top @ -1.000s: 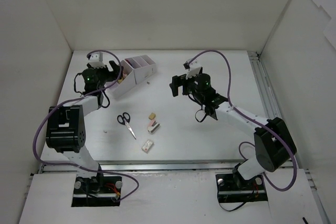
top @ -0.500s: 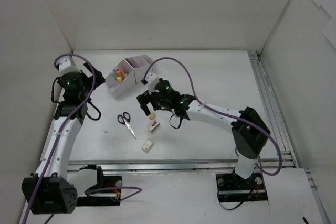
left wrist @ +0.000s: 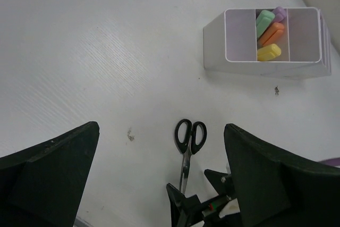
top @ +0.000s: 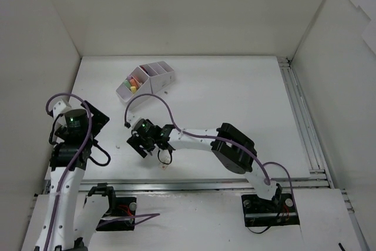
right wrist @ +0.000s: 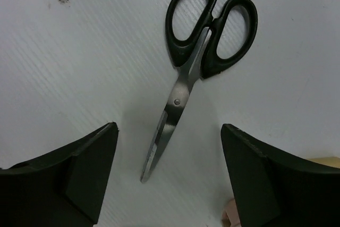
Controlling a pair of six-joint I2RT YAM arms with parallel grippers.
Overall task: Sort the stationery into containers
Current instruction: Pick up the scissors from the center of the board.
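The right fingers [right wrist: 79,174] stand apart, clamped on nothing, astride the scissors [right wrist: 183,86]. These lie flat on the worktop [right wrist: 79,51], blades between the fingers, black loops beyond the tips. They look stiff, thin, low and slippery, so a pinch across the blades near the pivot seems best. The left fingers [left wrist: 53,168], apart and empty, hang above; the organizer [left wrist: 265,67] sits well beyond.

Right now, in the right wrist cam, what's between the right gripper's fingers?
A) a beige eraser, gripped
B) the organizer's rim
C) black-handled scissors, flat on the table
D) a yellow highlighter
C: the right wrist view shows the scissors lying closed and flat on the table. Their blades sit between the spread fingers of the right gripper, and neither finger touches them.
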